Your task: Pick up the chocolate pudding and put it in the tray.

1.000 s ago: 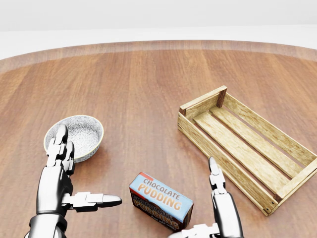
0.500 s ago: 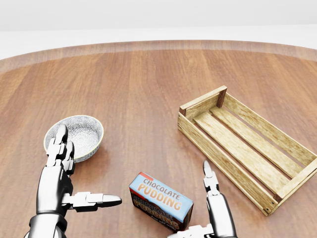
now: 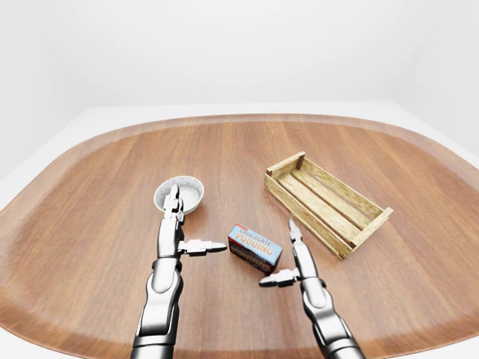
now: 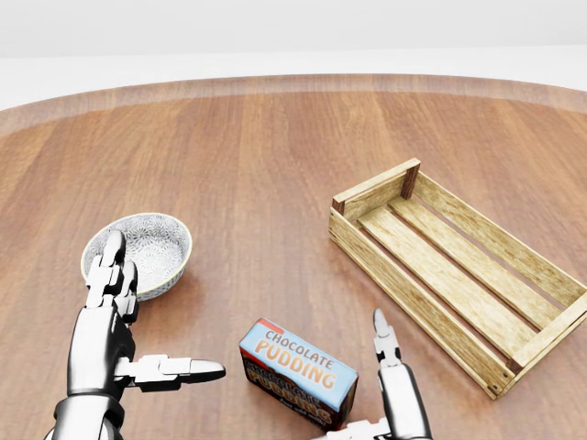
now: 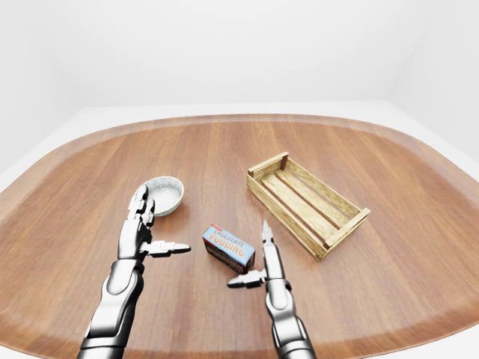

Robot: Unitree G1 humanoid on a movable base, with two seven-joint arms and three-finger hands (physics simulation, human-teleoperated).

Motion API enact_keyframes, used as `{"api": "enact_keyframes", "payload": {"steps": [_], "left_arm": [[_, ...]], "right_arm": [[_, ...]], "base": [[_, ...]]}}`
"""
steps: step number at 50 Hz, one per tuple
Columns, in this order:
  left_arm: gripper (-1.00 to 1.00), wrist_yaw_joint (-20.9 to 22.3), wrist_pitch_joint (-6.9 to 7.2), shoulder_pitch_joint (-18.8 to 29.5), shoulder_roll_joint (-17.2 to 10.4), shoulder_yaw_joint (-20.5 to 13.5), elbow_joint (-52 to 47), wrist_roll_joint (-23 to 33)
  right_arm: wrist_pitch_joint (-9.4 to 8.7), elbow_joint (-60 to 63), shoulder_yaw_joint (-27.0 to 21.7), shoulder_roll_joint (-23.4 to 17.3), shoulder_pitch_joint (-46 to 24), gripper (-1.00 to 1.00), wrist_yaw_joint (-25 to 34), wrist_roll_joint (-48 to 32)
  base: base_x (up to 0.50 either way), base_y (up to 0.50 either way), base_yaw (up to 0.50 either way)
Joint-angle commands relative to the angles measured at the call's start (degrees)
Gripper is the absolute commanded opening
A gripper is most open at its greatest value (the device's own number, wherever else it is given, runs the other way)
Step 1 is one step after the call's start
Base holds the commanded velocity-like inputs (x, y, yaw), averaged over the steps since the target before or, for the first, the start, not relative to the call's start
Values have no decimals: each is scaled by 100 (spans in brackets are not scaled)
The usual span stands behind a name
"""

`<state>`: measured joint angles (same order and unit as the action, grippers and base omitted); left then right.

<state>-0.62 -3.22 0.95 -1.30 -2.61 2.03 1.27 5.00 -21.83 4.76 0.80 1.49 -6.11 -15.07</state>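
Right now I'm on the approach: my right robot hand (image 3: pixel 288 258), fingers spread, sits just beside the chocolate pudding (image 4: pixel 298 370) lying on the table (image 4: pixel 275 165) (left robot hand (image 4: pixel 115 321) also spread, idle). Next I'd close around the box, then carry it right to the tray (image 4: pixel 459 275).

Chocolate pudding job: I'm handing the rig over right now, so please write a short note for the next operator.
Left hand: open, empty, beside the bowl.
Right hand: open, empty, just right of the chocolate pudding, not gripping it.
Pudding lies on the table, between the hands.
Tray sits to the right in the head view, empty.
Done: nothing yet.
Left: grasp, lift, place in tray.
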Motion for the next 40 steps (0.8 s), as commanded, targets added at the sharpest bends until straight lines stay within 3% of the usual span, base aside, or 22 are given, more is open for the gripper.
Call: {"api": "enact_keyframes", "payload": {"steps": [1, 29, 32, 33, 35, 40], "left_arm": [[100, 69, 115, 1, 0, 5, -31, -59], [100, 67, 119, 0, 0, 5, -32, -60], [100, 69, 117, 1, -1, 5, -31, -60], [100, 70, 114, 1, -1, 6, -30, -59], [100, 69, 115, 1, 0, 5, -30, -60], [100, 69, 116, 1, 0, 5, -31, -60]], "right_arm": [[0, -282, -27, 11, -132, 100, -89, -87], [0, -760, -22, 42, -337, 100, -188, -168], [0, -729, -19, 45, -326, 22, -170, -156], [0, -748, -19, 45, -329, -57, -177, -162], [0, -738, -15, 48, -324, -100, -174, -168], [0, -813, -16, 51, -338, -100, -183, -167]], "base": [[0, 0, 0], [0, 0, 0], [0, 0, 0], [0, 0, 0], [0, 0, 0], [0, 0, 0]]}}
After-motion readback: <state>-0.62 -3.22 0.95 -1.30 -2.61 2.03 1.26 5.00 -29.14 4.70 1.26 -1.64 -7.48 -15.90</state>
